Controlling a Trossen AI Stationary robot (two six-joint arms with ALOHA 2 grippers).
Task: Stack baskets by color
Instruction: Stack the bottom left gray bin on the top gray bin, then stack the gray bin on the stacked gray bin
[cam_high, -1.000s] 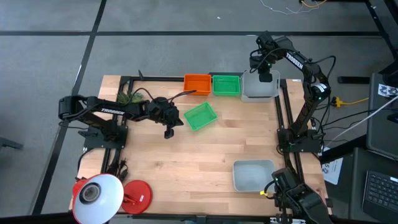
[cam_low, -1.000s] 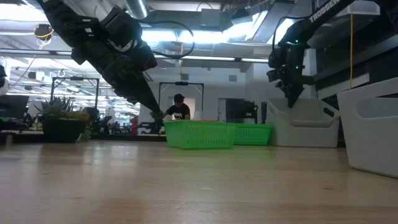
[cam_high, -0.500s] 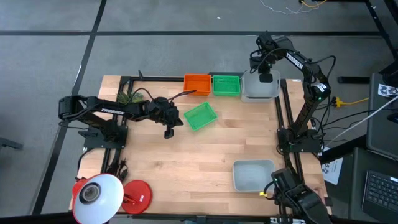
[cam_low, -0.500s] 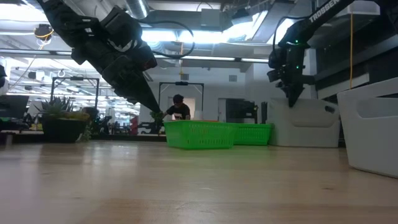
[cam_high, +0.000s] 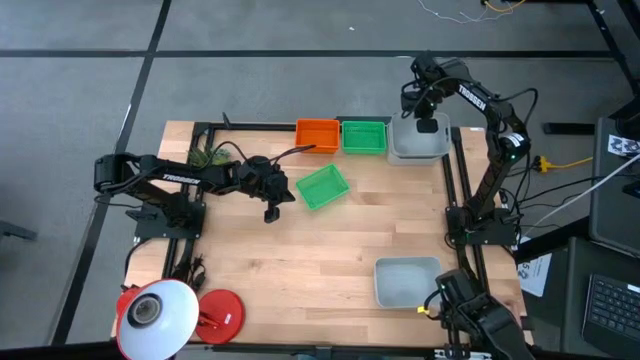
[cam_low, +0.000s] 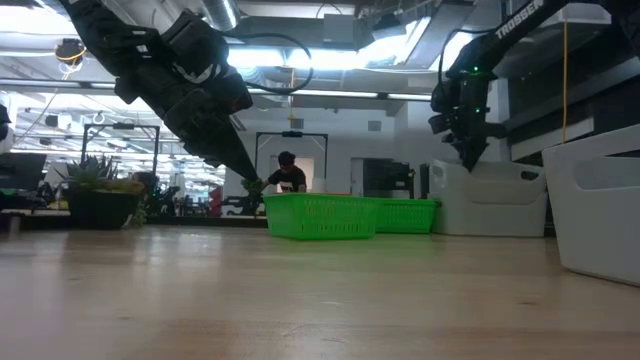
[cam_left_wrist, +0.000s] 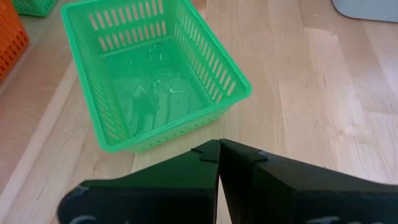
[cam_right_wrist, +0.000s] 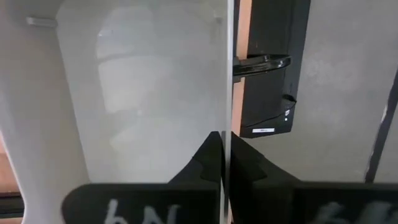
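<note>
I stand at a wooden table (cam_high: 300, 250) framed by dark rails, seen from above. My right arm reaches to the far right corner, where my right pincer (cam_high: 427, 124) hangs above the far edge of a translucent grey-white basket (cam_high: 418, 145); in its wrist view the two fingers are pressed together with the basket's thin far wall (cam_right_wrist: 227, 74) running up right at their seam, and I cannot tell whether they touch it. A second grey-white basket (cam_high: 405, 281) sits near the front right edge, well apart from the first. My left arm stretches in from the left side, and my left pincer (cam_high: 271, 212) hovers just beside a loose green basket (cam_high: 323, 187), its fingers closed on nothing. That green basket lies tilted at an angle near the table's middle, empty inside. Along the far rail, an orange basket (cam_high: 318, 135) and another green basket (cam_high: 364, 136) stand side by side, touching, with the grey-white one next on their right. A round red-and-white lamp (cam_high: 165, 310) sits at the front left corner. In the low view a person (cam_low: 288, 172) shows far off in the room behind.
</note>
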